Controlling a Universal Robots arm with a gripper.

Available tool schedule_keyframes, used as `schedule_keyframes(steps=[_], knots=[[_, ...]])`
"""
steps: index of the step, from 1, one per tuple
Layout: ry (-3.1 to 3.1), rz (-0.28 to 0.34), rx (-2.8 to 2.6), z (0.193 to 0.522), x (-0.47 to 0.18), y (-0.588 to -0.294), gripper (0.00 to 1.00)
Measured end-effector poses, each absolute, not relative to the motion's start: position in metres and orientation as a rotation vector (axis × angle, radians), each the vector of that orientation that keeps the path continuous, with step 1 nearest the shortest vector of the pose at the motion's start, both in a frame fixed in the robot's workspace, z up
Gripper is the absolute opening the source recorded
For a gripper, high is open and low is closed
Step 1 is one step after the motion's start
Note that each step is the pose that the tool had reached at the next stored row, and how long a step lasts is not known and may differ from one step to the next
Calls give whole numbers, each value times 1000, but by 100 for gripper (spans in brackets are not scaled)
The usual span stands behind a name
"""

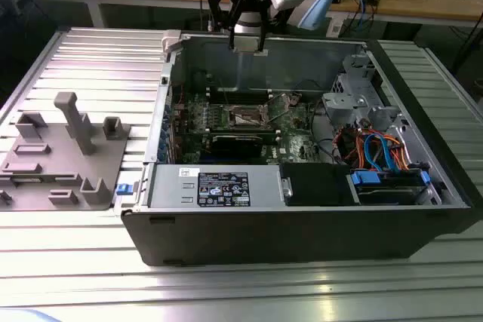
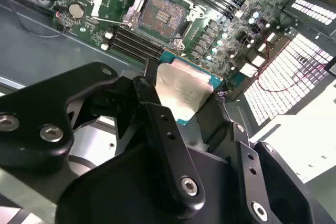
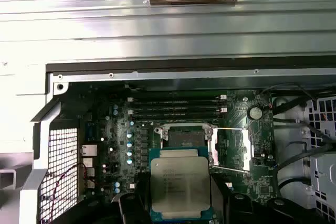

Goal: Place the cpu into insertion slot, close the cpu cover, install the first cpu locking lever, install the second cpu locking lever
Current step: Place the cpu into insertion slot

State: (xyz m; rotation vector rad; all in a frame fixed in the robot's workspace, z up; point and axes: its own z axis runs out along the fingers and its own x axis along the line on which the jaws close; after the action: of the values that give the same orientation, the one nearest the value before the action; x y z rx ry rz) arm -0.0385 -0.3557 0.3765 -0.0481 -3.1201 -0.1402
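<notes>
Okay, the open computer case (image 1: 302, 216) is lying on the ribbed metal table (image 1: 75, 277), and the arm is hanging above its far wall in the exterior view. The green motherboard (image 3: 105, 145) is showing inside. The gripper (image 1: 247, 44) is pinching the cpu (image 3: 180, 182) by two opposite edges, with the silvery top facing the first wrist camera and the chip in the air, clear of the board. The cpu cover (image 3: 245, 149) is standing swung open just beside the insertion slot (image 3: 185, 135), which is sitting bare with its contacts exposed. I'm guessing a good placement is going to need the chip level, its edges squared to the slot rim, and a straight descent with no sliding across the contacts.
</notes>
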Motion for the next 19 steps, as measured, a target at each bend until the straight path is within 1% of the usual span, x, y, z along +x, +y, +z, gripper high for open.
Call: schedule_keyframes(steps=[19], knots=[[-3120, -140, -48, 372, -39, -356, 55]])
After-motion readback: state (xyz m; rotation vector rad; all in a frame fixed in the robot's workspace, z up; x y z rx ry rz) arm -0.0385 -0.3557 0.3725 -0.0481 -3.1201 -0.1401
